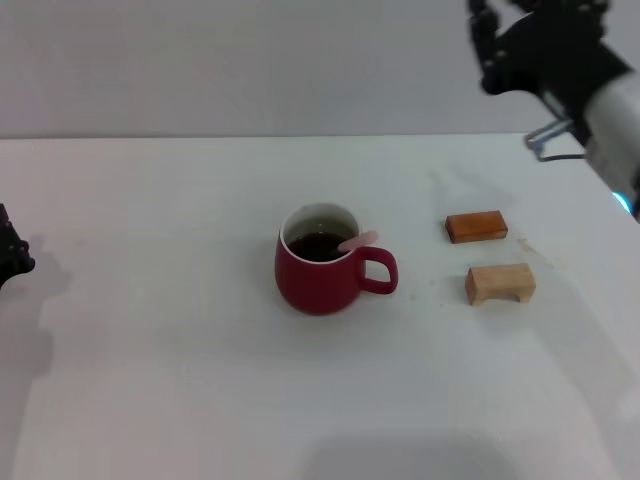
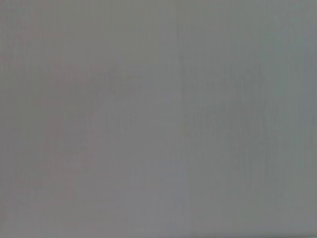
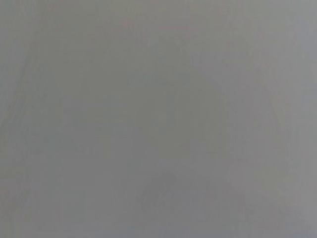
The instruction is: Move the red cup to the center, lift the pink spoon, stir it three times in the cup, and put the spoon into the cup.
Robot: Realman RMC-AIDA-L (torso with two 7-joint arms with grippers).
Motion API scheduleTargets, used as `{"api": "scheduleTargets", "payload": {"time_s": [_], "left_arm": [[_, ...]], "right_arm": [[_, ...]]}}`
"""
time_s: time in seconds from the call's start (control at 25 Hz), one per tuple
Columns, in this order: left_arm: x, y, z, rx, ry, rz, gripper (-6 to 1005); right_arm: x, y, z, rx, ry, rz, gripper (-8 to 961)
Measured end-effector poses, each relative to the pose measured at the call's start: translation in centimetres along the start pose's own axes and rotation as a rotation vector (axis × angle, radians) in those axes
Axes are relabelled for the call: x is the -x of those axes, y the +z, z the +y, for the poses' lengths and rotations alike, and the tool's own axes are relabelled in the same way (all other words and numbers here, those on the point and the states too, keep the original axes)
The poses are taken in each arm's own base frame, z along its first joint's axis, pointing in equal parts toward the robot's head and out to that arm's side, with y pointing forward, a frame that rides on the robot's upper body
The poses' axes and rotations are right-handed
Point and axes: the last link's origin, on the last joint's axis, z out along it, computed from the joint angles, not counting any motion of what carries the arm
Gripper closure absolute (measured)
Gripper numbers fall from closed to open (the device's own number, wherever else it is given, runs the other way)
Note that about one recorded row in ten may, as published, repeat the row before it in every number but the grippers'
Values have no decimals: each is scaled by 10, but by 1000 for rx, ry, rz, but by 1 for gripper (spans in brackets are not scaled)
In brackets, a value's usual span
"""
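Head view: the red cup [image 1: 320, 268] stands upright near the middle of the white bench [image 1: 180, 380], well apart from every edge, its loop handle pointing toward the bench's right edge. Dark liquid fills its white inside. The pink spoon [image 1: 357, 240] sits in the cup — its pale handle leans on the rim just above the loop handle, long axis tilted up and toward the right edge, with the bowl end hidden in the liquid.

Toward the right edge lie an orange-brown flat block [image 1: 476, 227] and, nearer the front edge, a tan wooden block [image 1: 499, 284], close together but not touching, both clear of the cup.

Bare bench runs from the cup to the left edge and to the front edge. The right hand [image 1: 500, 45] hangs high above the far right corner, gripping nothing; whether its fingers are spread or closed cannot be told. The left hand [image 1: 10, 255] shows only as a dark sliver at the left edge — its state cannot be told either. Both wrist views show only flat grey.
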Motion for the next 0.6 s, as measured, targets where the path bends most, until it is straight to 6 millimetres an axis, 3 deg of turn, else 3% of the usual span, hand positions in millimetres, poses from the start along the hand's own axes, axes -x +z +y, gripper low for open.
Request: {"api": "scheduleTargets", "payload": {"time_s": [0.12,0.6], "left_arm": [[2,-2,-2,-5,0,-5,1001],[9,-12,-6,-21,-9,-25,1001]], "right_arm": [[-5,-11,0,-35,-2,-64,712],[-59,-57,-13,-203,65,-139,712]]}}
